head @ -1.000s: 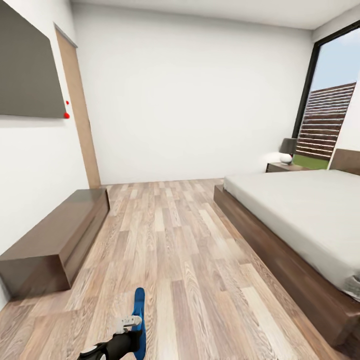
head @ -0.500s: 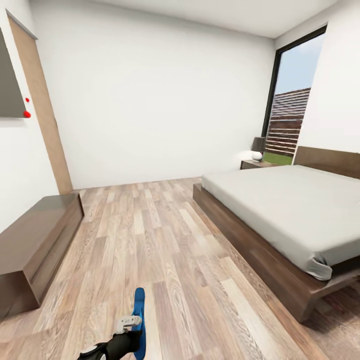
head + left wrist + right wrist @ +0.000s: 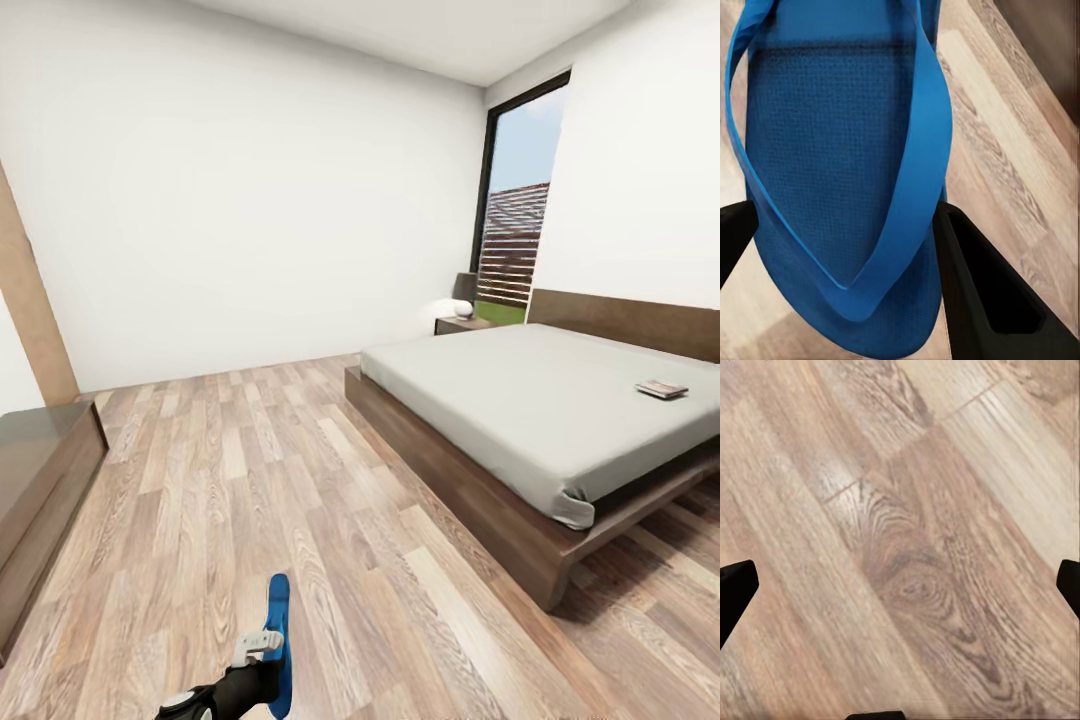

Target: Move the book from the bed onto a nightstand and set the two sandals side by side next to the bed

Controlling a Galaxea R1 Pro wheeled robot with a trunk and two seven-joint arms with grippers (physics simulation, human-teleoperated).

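We're in the bedroom, white walls all round and wood-plank floor (image 3: 300, 480) spreading across the middle of the head view. Down at the bottom left of centre, the left gripper (image 3: 262, 650) pokes into frame with one blue sandal (image 3: 279, 640) standing on edge in its grasp, heel end pointing up the frame. In the left wrist view that sandal (image 3: 847, 172) looms large, its strap looping down to a point, and the black fingers (image 3: 982, 292) sit tight against its edges on both sides: the claw is pinching the sandal. The right gripper (image 3: 900, 585) looks straight down at bare planks (image 3: 907, 547), with just its dark fingertips (image 3: 735, 592) peeking in at the far edges of the frame, so that claw is spread wide with nothing between. Over on the right half of the head view lies the bed (image 3: 530, 410), off-white mattress on a dark wooden frame, headboard along the right wall. And there's the book (image 3: 661, 389), small and flat, resting on the mattress near the right edge of the frame, close to the headboard. Beyond the bed's far corner, centre right, a nightstand (image 3: 462, 325) sits below the tall window (image 3: 515, 200), a lamp (image 3: 464, 293) on top. A long low dark cabinet (image 3: 40, 470) runs along the left edge, a brown door (image 3: 30, 310) just above it.
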